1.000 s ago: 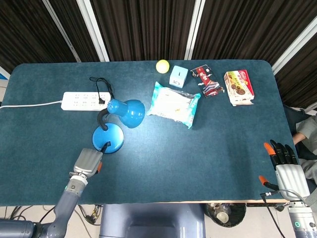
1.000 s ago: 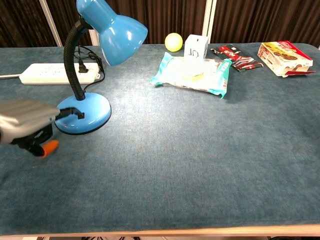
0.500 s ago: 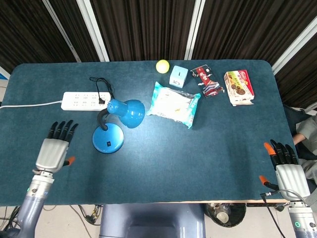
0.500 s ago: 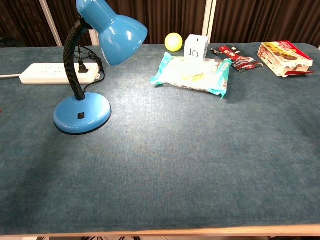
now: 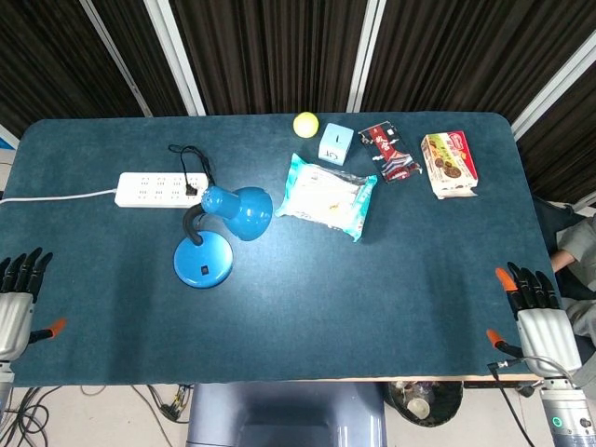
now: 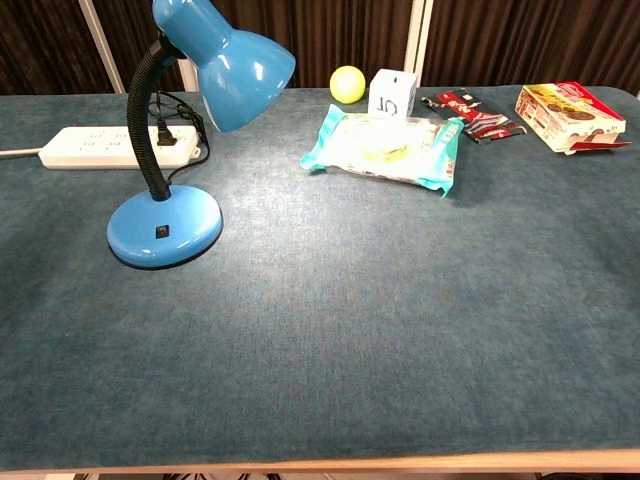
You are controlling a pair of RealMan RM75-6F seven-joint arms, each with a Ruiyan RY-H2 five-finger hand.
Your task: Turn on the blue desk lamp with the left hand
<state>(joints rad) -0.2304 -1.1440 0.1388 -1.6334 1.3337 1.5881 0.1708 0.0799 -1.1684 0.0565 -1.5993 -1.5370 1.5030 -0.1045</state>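
The blue desk lamp [image 5: 219, 233] stands at the table's left centre, with a round base [image 6: 165, 230], a black gooseneck and a blue shade [image 6: 232, 62]. A small black switch [image 6: 161, 233] sits on the base. No glow shows from the shade in either view. My left hand [image 5: 17, 300] is at the far left edge of the head view, over the table's front left corner, fingers extended and apart, holding nothing. My right hand [image 5: 540, 317] lies at the table's front right corner, fingers straight, empty. Neither hand appears in the chest view.
A white power strip [image 5: 160, 189] with the lamp's plug lies behind the lamp. Further right are a wipes pack [image 5: 327, 197], a yellow ball [image 5: 305, 124], a small white box [image 5: 335, 143], snack wrappers [image 5: 387, 153] and a biscuit box [image 5: 449, 164].
My left hand has drawn back from the lamp base, moving left and up over the table to the frame's left edge. It has left the chest view. The right hand has not moved.
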